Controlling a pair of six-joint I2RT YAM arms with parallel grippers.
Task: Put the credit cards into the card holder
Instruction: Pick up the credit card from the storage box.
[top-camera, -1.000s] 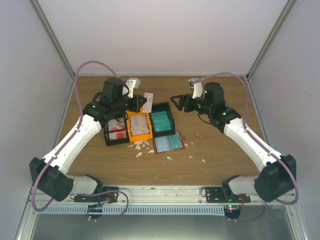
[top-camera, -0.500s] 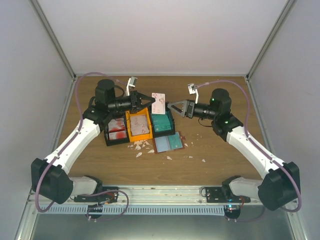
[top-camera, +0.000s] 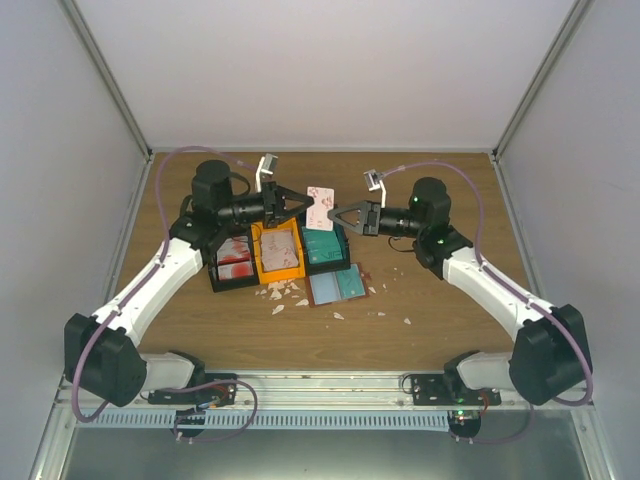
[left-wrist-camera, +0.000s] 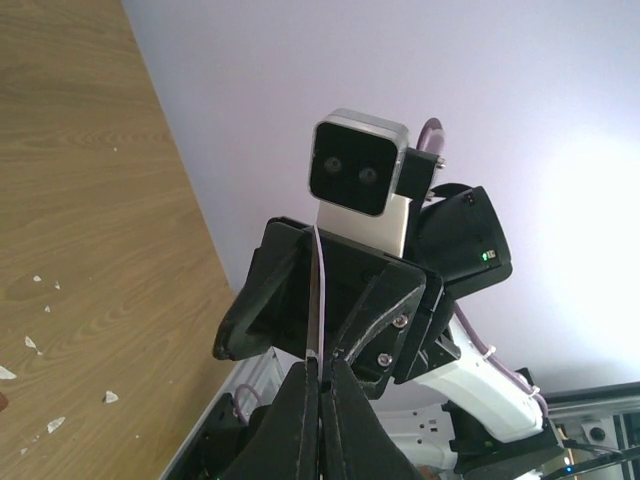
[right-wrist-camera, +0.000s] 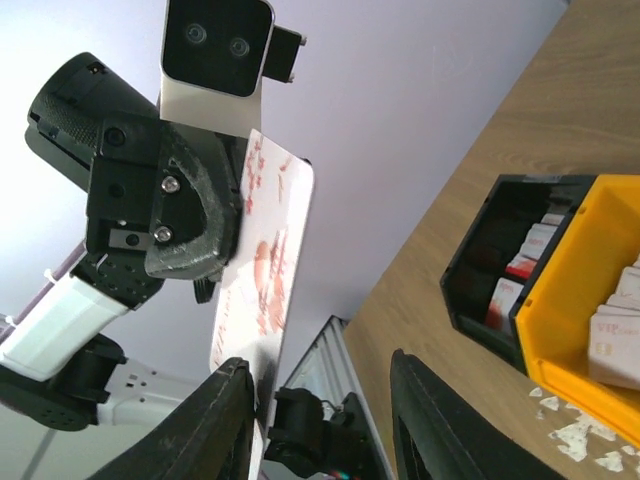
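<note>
My left gripper (top-camera: 303, 204) is shut on a pale pinkish-grey credit card (top-camera: 320, 205) with red print and holds it upright in the air above the bins. In the left wrist view the card (left-wrist-camera: 317, 295) shows edge-on between the closed fingers (left-wrist-camera: 300, 410). My right gripper (top-camera: 333, 216) is open and faces the card from the right. In the right wrist view the card (right-wrist-camera: 262, 280) stands just inside its left finger (right-wrist-camera: 222, 420), touching or nearly so. The card holder (top-camera: 336, 287) lies open on the table, with bluish pockets up. Teal cards (top-camera: 322, 241) fill the right bin.
Three joined bins sit under the grippers: black (top-camera: 231, 262) with red cards, orange (top-camera: 279, 251) with pale cards, and a dark one holding the teal cards. White scraps (top-camera: 283, 292) are strewn on the wooden table (top-camera: 440, 320) in front of the bins and by the holder.
My left gripper has lifted the pale card up and turned it toward the right arm. My right gripper has moved left until its open fingers reach the card's edge.
</note>
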